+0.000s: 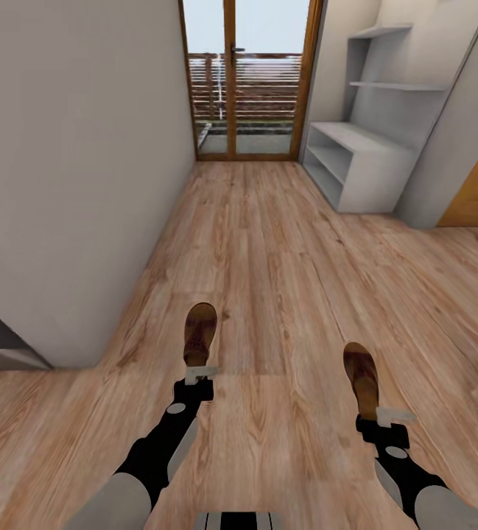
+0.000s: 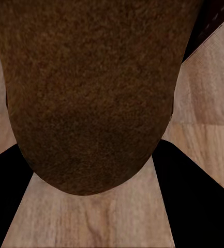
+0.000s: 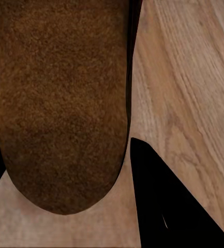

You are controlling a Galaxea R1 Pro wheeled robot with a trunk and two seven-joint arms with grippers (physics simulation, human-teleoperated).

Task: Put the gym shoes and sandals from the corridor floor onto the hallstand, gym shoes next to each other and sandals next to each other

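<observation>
Left gripper point(image 1: 199, 377) apparently grips one sandal point(image 1: 199, 333); right gripper point(image 1: 386, 419) the other sandal point(image 1: 361, 377).

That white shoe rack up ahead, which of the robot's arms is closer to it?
Right. The right gripper, holding a sandal, is on the shoe rack's side of the corridor; the left gripper, with the other sandal, is across from it.

No writing, label, brand mark, number or sign can be read anywhere in these pictures.
</observation>
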